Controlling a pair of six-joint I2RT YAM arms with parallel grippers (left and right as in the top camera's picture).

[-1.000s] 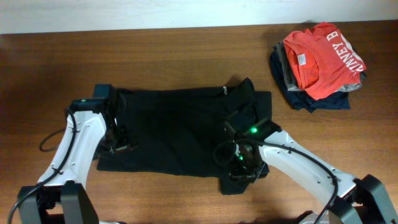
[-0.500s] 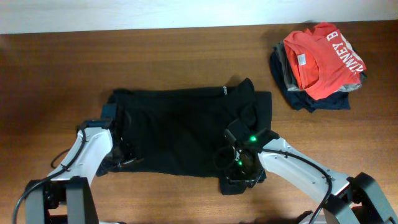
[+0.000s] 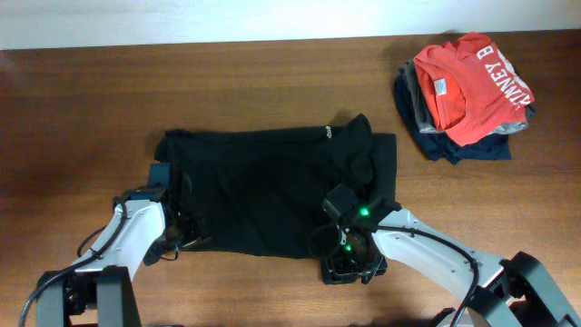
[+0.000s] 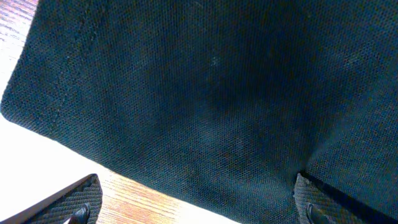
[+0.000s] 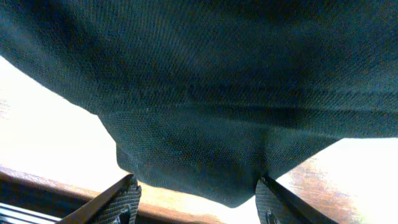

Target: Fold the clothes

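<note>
The black T-shirt (image 3: 272, 191) lies partly folded on the wooden table, its collar toward the back right. My left gripper (image 3: 172, 238) is open at the shirt's front left edge. In the left wrist view the black fabric (image 4: 205, 93) fills the frame, and its hem lies between the spread fingers (image 4: 199, 211). My right gripper (image 3: 352, 263) is open over the shirt's front right corner. In the right wrist view a flap of the black fabric (image 5: 199, 162) hangs between the fingers (image 5: 198, 208), near the table's front edge.
A pile of folded clothes (image 3: 467, 91), with a red-orange shirt on top of grey and navy garments, sits at the back right of the table (image 3: 82, 118). The table's front edge (image 5: 37, 186) is close under my right gripper.
Both arms have drawn toward the front edge. The left gripper moved from the shirt's left side to its front left hem. The right gripper slid down to the front right corner.
</note>
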